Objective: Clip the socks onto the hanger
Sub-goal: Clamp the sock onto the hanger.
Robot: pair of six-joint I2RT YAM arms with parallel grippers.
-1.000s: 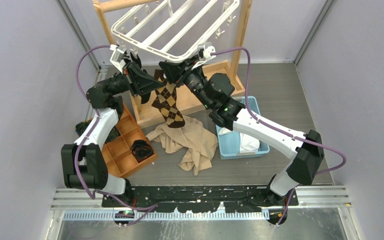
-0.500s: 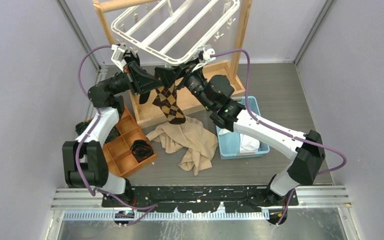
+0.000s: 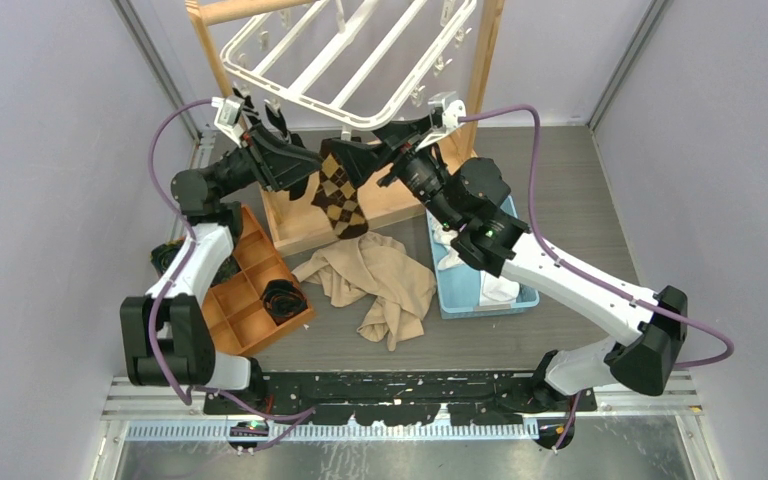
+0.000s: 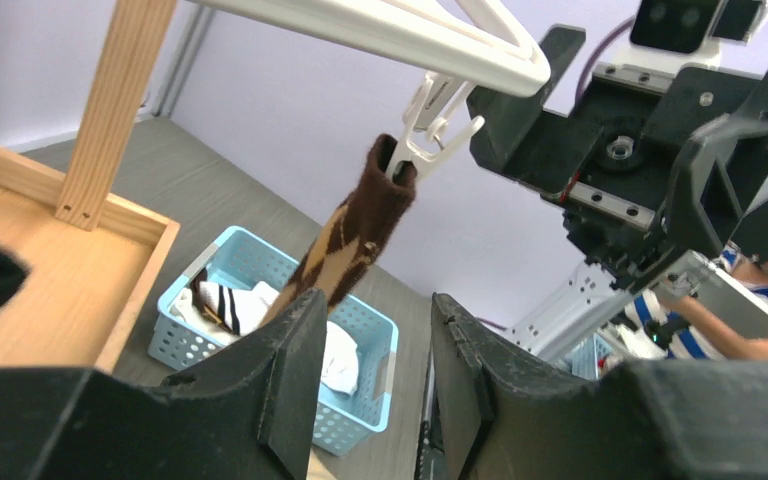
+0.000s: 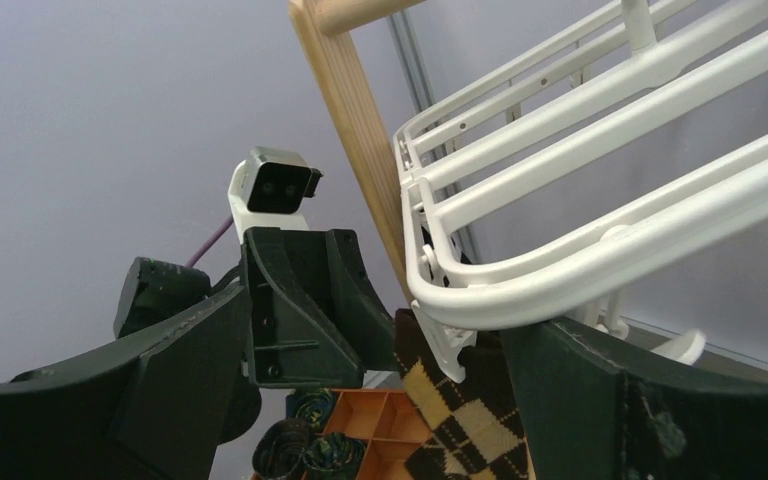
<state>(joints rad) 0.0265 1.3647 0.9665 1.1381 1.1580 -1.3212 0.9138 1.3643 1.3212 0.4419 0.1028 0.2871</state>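
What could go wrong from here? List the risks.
1. The clip bites only the top edge of the brown argyle sock, so the sock may slip out and drop.
2. The left gripper and right gripper, both open, sit close beside the rim of the white hanger. A careless retreat could knock the hanger and shake the sock loose.
3. The two grippers face each other closely and might collide.

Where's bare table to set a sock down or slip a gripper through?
Bare table lies right of the blue basket, plus a narrow strip at the near edge before the beige cloth. The middle is crowded: wooden stand, hanging brown sock and cloth bunch together; the orange tray fills the left.
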